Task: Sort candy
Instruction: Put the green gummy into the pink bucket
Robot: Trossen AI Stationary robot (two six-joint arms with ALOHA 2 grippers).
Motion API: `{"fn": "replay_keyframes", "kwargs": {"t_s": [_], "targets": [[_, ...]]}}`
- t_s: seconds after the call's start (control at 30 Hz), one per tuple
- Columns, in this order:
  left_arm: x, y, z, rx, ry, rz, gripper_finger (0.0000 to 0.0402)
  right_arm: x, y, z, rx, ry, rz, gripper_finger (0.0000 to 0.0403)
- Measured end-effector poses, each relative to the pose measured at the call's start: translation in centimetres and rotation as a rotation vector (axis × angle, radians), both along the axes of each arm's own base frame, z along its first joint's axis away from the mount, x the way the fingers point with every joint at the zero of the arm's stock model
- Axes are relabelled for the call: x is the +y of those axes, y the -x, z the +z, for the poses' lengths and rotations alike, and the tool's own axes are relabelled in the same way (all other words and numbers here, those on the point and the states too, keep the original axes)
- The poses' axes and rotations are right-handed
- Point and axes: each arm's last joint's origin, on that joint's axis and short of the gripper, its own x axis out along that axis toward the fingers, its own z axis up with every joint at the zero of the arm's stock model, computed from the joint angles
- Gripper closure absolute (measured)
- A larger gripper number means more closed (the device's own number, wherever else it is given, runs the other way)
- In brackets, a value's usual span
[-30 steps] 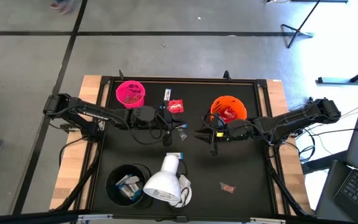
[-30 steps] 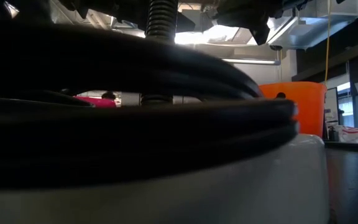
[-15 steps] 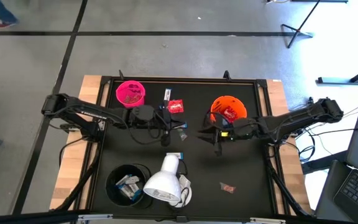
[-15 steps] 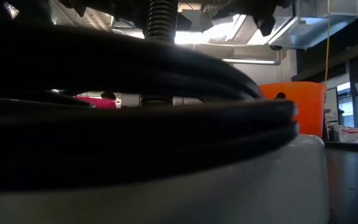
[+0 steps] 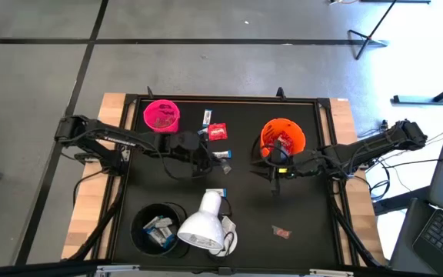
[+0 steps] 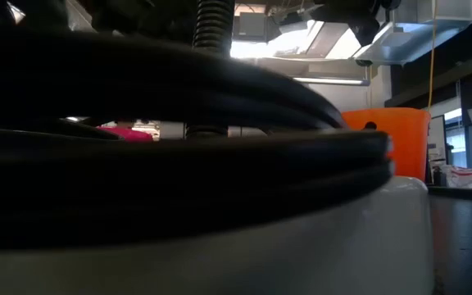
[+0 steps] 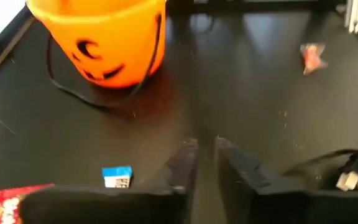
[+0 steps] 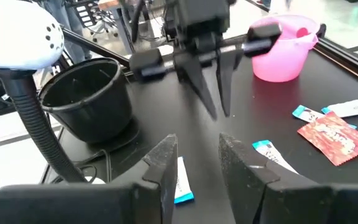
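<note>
Black table [image 5: 168, 192] under my two arms holds scattered candy [image 5: 217, 131] near its far edge, while my left gripper [image 5: 205, 160] and right gripper [image 5: 274, 178] hover mid-table, fingers slightly parted, empty.

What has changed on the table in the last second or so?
The right gripper slid away from the left gripper, ending just below the orange cup, empty. The left gripper's fingers parted slightly, holding nothing. Candy, cups and lamp stayed put.
</note>
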Motion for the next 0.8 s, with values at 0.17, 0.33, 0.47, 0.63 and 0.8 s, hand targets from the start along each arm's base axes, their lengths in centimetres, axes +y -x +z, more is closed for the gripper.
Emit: {"fn": "replay_keyframes", "kwargs": {"t_s": [0.17,0.33,0.47,0.63,0.8], "targets": [[0.0,-1.1,-2.5,0.076,0.002,-0.004,0.0289,-0.1,0.0,-0.1,0.011,0.011,-0.017,0.0288],[0.3,-2.0,-5.4,0.160,-0.037,0.020,0.0257,-0.1,0.0,-0.1,0.010,0.012,-0.017,0.0288],[0.4,-2.5,-7.2,0.202,-0.058,0.035,0.0252,-0.1,0.0,-0.1,0.010,0.022,-0.022,0.0288],[0.5,-3.2,-8.5,0.193,-0.105,0.027,0.0252,-0.1,0.0,-0.1,0.010,0.035,-0.018,0.0288],[0.6,-3.7,-8.4,0.142,-0.146,0.011,0.0251,-0.1,0.0,-0.1,0.012,0.036,-0.018,0.0288]]}}
